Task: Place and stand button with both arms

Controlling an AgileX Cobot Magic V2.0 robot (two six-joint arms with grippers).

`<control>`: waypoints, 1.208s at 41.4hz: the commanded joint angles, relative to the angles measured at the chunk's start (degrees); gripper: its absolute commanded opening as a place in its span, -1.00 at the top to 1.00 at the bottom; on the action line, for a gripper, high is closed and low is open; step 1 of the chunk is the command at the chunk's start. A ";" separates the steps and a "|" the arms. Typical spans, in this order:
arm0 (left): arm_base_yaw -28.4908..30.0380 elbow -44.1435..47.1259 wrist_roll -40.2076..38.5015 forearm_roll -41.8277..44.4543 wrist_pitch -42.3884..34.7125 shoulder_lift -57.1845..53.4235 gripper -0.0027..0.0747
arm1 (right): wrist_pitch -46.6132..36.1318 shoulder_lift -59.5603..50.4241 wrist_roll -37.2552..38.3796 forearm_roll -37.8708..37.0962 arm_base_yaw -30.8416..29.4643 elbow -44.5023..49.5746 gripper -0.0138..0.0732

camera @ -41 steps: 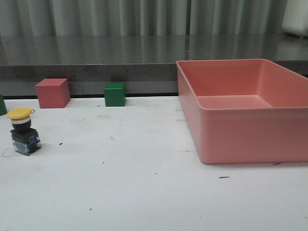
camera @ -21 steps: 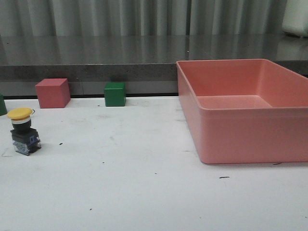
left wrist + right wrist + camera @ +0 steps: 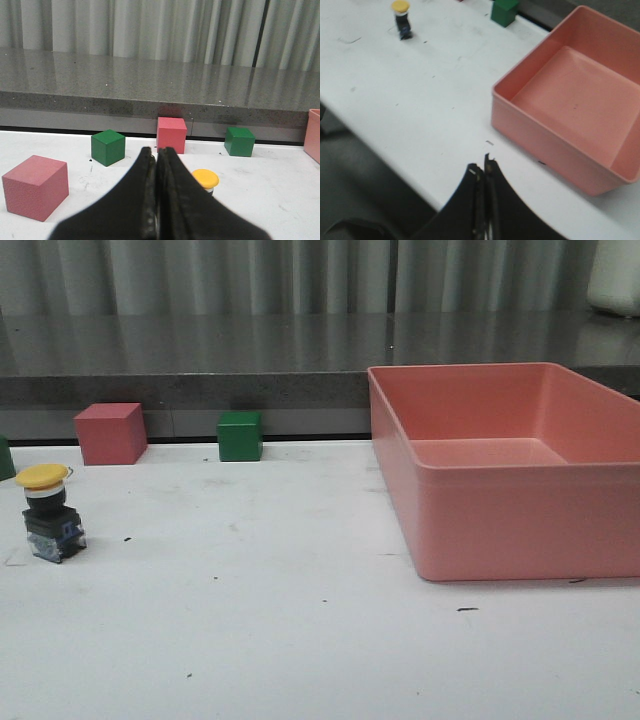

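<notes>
The button (image 3: 50, 512) stands upright on the white table at the far left, yellow cap on top, black base with blue terminals below. Its cap (image 3: 205, 178) shows in the left wrist view just beyond and beside my left gripper (image 3: 156, 152), which is shut and empty; the base is hidden behind the fingers. In the right wrist view the button (image 3: 402, 19) is small and far off. My right gripper (image 3: 482, 167) is shut and empty over the table's front edge. Neither arm shows in the front view.
A large pink bin (image 3: 505, 462) stands at the right (image 3: 570, 100). A pink cube (image 3: 110, 433) and a green cube (image 3: 240, 435) sit by the back wall. The left wrist view shows another pink cube (image 3: 34, 186) and two green cubes (image 3: 107, 147) (image 3: 239, 141).
</notes>
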 commanded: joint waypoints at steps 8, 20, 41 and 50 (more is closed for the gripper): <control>-0.38 0.84 -0.51 0.05 -4.89 -1.32 0.98 | -28.51 -13.90 -0.10 0.02 -17.40 15.67 0.84; -0.38 0.84 -0.51 0.05 -4.89 -1.32 0.98 | -48.98 -23.61 -0.10 0.78 -30.10 35.42 0.84; -0.38 0.84 -0.51 0.05 -4.89 -1.32 0.98 | -60.37 -27.50 -0.10 3.85 -32.86 47.25 0.84; -0.38 0.84 -0.51 0.05 -4.89 -1.32 0.98 | -60.37 -27.50 -0.10 3.85 -34.28 47.25 0.84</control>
